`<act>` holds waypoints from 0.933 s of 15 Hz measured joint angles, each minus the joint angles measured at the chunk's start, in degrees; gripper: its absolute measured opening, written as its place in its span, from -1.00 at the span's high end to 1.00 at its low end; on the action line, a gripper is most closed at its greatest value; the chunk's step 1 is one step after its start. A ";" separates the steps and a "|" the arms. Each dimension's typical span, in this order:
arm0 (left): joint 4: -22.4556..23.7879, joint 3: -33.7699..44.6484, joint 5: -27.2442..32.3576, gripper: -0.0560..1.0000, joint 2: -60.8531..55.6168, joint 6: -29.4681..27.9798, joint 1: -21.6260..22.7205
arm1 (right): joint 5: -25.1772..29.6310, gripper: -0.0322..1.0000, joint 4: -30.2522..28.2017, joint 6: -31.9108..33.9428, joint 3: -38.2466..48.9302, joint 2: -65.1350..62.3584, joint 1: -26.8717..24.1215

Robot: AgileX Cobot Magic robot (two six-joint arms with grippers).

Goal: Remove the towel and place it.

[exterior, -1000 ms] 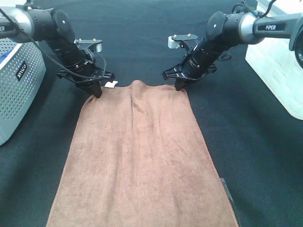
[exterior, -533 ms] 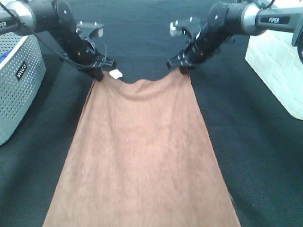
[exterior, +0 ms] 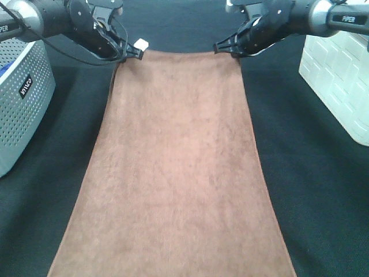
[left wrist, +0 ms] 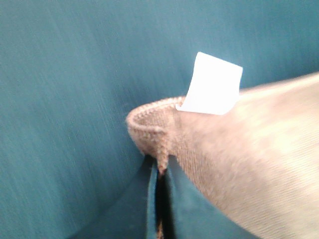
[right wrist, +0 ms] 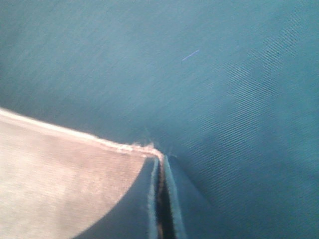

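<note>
The brown towel (exterior: 176,167) hangs stretched between both arms, its far edge lifted and pulled taut near the top of the exterior view, its near end running off the bottom. My left gripper (exterior: 124,56) is shut on the towel's far left corner, beside the small white tag (exterior: 140,44). In the left wrist view the pinched corner of the towel (left wrist: 164,134) sits between the closed jaws under the white tag (left wrist: 212,83). My right gripper (exterior: 232,51) is shut on the far right corner, and the right wrist view shows the towel (right wrist: 65,174) edge ending at my gripper (right wrist: 160,164).
A dark table covering (exterior: 323,190) lies under everything. A grey perforated basket (exterior: 20,98) stands at the left edge. A white crate (exterior: 340,81) stands at the right edge.
Both grippers have risen and moved toward the far side, pulling the towel's far edge with them. The sagging middle of that edge has been drawn straight.
</note>
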 joint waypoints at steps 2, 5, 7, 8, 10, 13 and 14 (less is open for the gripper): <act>0.17 0.00 -4.18 0.89 0.06 0.00 0.00 | -2.86 0.94 1.03 0.11 0.00 0.00 -0.34; 0.29 0.00 -8.59 0.89 0.57 0.06 0.00 | -5.73 0.94 1.15 0.11 -0.40 0.46 -0.40; 0.34 0.00 -10.08 0.89 1.83 0.29 0.00 | -6.07 0.94 1.38 0.11 -2.58 2.23 -0.40; 0.40 0.00 -11.92 0.89 2.81 0.63 0.00 | -6.07 0.94 1.72 0.11 -4.76 4.01 -0.52; 0.40 0.00 -14.09 0.89 4.01 0.86 0.00 | -6.07 0.94 2.64 0.11 -7.05 6.25 -0.52; 0.40 0.00 -15.99 0.89 5.33 0.86 0.00 | -6.02 0.94 3.38 0.11 -9.63 8.25 -0.52; 0.40 0.00 -17.19 0.89 6.02 0.92 0.00 | -6.02 0.94 3.44 0.11 -10.43 9.05 -0.52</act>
